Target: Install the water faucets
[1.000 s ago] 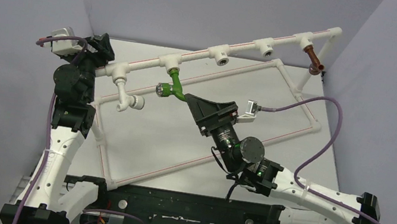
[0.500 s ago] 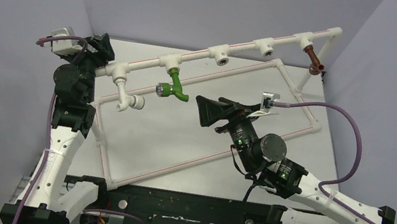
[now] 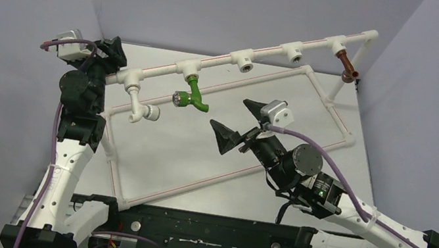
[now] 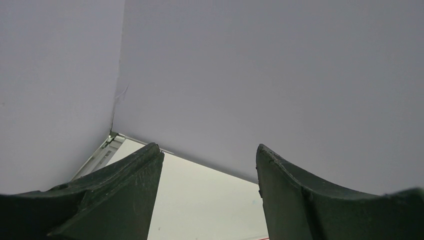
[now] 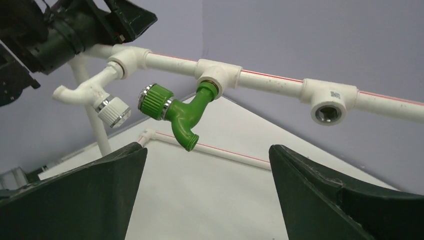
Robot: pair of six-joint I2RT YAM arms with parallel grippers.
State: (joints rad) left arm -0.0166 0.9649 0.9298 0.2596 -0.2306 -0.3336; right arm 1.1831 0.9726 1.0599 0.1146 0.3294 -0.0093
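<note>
**Green faucet hanging from its tee, both grippers empty**

You're looking at the green faucet (image 3: 191, 95) sitting in a tee (image 3: 190, 67) on the upper rail (image 3: 268, 52) of the white pipe frame, left of the rail's middle. From your right wrist view the green faucet (image 5: 180, 112) is showing off its looks. It's bright green plastic with a ribbed round end rimmed in silver, a bent spout dropping to 6 o'clock, and a green collar where the neck is meeting the tee.

Your right gripper (image 3: 228, 112) is hovering over the table (image 3: 199, 154) with its fingers spread wide and nothing between them. The green faucet is lying at about 11 o'clock from it, near but clearly apart.

The reddish-brown faucet (image 3: 348, 66) is hanging from the tee at the far right end of the same rail, out at 1 o'clock in the top view.

A white tap (image 3: 143, 108) is hanging at the rail's left end, at 9 o'clock from the green one. Two open tee sockets (image 3: 243, 61) are sitting between the two coloured faucets.

Your left gripper (image 4: 207, 150) is partly open, with only wall showing between its fingers, up by the rail's left end.
</note>
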